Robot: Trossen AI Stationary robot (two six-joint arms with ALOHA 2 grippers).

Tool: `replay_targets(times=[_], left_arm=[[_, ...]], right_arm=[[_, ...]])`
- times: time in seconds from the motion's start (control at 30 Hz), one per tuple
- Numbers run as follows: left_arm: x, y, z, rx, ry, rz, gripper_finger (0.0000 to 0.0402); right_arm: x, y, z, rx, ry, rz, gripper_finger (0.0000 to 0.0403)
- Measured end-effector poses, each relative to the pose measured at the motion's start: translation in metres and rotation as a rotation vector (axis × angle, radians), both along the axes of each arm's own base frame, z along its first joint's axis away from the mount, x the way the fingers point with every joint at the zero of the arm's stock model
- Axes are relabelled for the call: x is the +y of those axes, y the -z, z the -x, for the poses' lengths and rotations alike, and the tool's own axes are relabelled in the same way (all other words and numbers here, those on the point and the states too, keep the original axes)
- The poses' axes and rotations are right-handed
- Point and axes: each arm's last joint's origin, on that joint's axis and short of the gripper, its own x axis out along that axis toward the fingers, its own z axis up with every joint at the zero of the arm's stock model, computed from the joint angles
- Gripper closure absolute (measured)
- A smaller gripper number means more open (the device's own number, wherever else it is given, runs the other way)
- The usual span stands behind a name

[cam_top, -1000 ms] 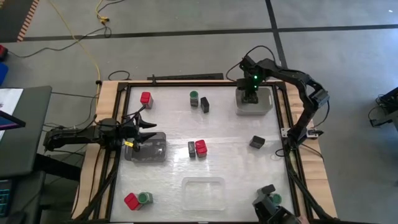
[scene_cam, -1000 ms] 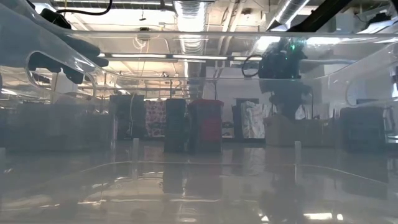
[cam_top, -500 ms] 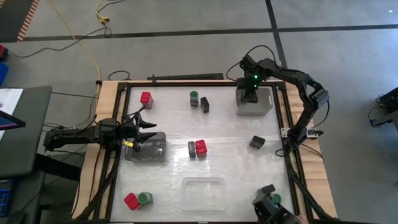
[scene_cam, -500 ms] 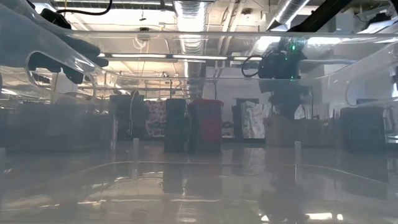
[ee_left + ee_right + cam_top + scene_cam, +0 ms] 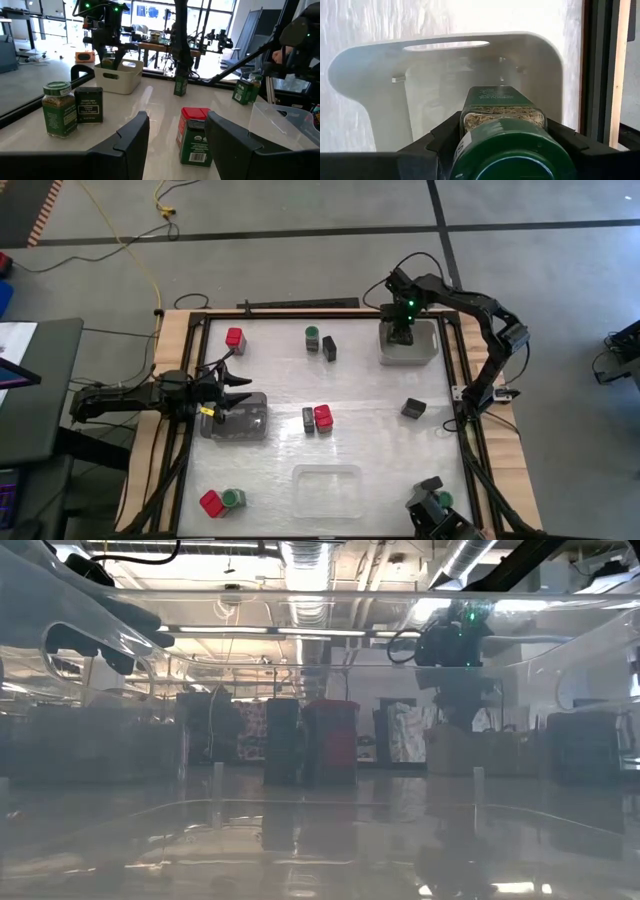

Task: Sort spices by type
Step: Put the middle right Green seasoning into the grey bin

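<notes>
The left gripper point(image 5: 238, 390) waits over the clear tray point(image 5: 255, 427), well away from the white bin point(image 5: 428, 352), fingers spread on nothing. The right gripper point(image 5: 402, 335) points straight down into that bin, its fingers either side of a green-lidded jar point(image 5: 512, 145), whether gripping or letting go I cannot tell. The jar's long axis runs down toward the bin's floor, directly between those fingers, so I judge the right arm alone can place it

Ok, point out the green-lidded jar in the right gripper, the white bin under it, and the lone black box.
green-lidded jar point(image 5: 512, 150): right wrist view, on its lid.
white bin point(image 5: 440, 90): right wrist view, on its inner wall.
black box point(image 5: 413, 409): high view, on its top face.
</notes>
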Motion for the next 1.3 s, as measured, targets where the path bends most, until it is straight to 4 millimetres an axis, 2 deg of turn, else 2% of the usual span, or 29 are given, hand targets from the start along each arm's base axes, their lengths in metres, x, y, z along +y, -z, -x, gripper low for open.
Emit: replay_targets(times=[0.83, 1.3], left_arm=[[0.0000, 0.0000, 0.0000, 0.000, 0.000, 0.000, 0.0219], [0.0000, 0.0000, 0.0000, 0.000, 0.000, 0.000, 0.0219]], right_arm=[[-0.0023, 0.0000, 0.0046, 0.009, -0.041, 0.003, 0.0160], [-0.0023, -0.0006, 0.0046, 0.008, -0.040, 0.004, 0.0088]])
